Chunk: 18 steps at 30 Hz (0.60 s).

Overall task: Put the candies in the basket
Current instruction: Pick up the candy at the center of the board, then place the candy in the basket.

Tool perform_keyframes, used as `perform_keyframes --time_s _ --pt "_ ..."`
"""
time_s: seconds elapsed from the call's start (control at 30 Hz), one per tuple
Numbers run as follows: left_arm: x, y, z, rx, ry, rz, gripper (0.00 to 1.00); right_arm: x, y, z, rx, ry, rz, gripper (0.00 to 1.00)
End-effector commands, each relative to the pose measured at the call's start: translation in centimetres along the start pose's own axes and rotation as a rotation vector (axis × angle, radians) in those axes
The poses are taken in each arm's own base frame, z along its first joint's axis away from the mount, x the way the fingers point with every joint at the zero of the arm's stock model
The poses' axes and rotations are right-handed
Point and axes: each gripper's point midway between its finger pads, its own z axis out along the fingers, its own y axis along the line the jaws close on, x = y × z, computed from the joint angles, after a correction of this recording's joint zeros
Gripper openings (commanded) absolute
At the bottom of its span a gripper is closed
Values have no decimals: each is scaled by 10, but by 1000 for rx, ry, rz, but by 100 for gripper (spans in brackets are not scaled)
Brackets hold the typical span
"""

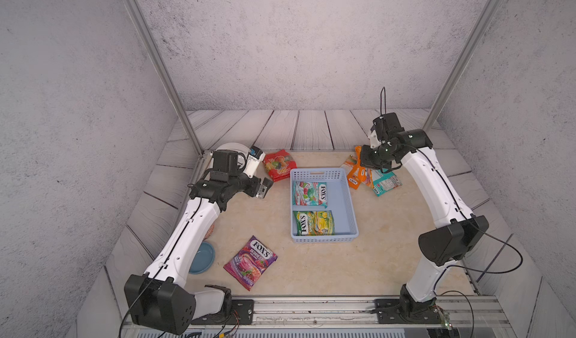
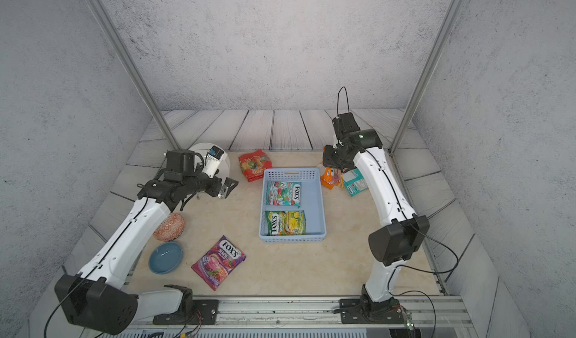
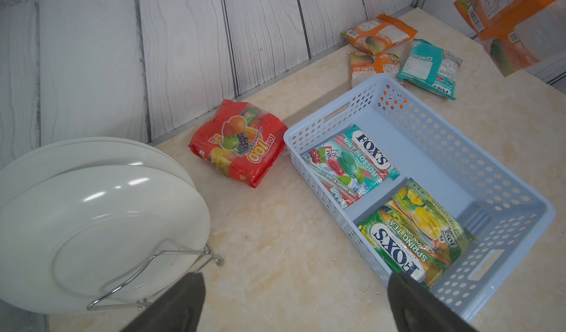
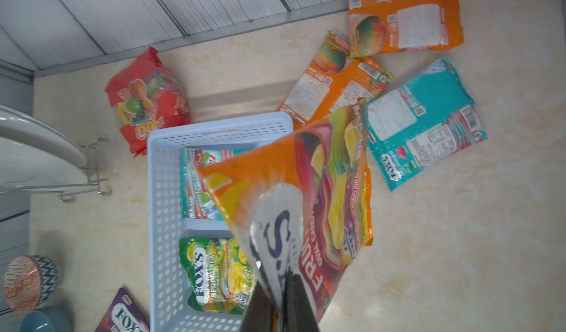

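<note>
The pale blue basket (image 1: pixel 351 196) (image 3: pixel 444 150) (image 4: pixel 159 211) holds a teal mint candy bag (image 1: pixel 309 193) and a green one (image 1: pixel 314 223). My right gripper (image 4: pixel 280 300) (image 1: pixel 367 162) is shut on an orange candy bag (image 4: pixel 306 168) (image 3: pixel 514 24), which hangs above the basket's far right corner. Beneath it lie two orange bags (image 3: pixel 379 32) (image 3: pixel 373 65) and a teal bag (image 1: pixel 385 182). A red bag (image 1: pixel 279 164) sits by the basket's far left corner, a purple bag (image 1: pixel 251 262) near the front. My left gripper (image 3: pixel 295 281) (image 1: pixel 265 188) hovers open and empty left of the basket.
White plates (image 1: pixel 230 152) (image 3: pixel 92 211) stand in a wire rack at the back left, close behind my left gripper. A blue bowl (image 1: pixel 202 257) and a patterned orange bowl (image 2: pixel 170 226) sit at the front left by the left arm. Plank walls border the table.
</note>
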Motion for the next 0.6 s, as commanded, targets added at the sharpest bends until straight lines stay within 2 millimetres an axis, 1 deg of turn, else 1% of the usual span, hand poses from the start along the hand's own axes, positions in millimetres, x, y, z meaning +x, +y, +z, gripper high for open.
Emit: perform_keyframes --time_s 0.0,0.1,0.17,0.3,0.47,0.57 --pt "3 1 0 2 -1 2 100 2 27 24 -69 56 4 0" --pt "4 2 0 -1 -2 4 100 1 41 43 -90 73 4 0" --pt "1 3 -3 -6 -7 1 100 2 52 53 -108 90 -6 0" --pt "3 6 -3 -13 -10 -2 100 1 69 71 -127 104 -25 0" --pt "1 6 -6 -12 -10 -6 100 9 82 98 -143 137 -19 0" --pt "2 5 -3 -4 -13 -6 100 14 81 113 -125 156 -23 0"
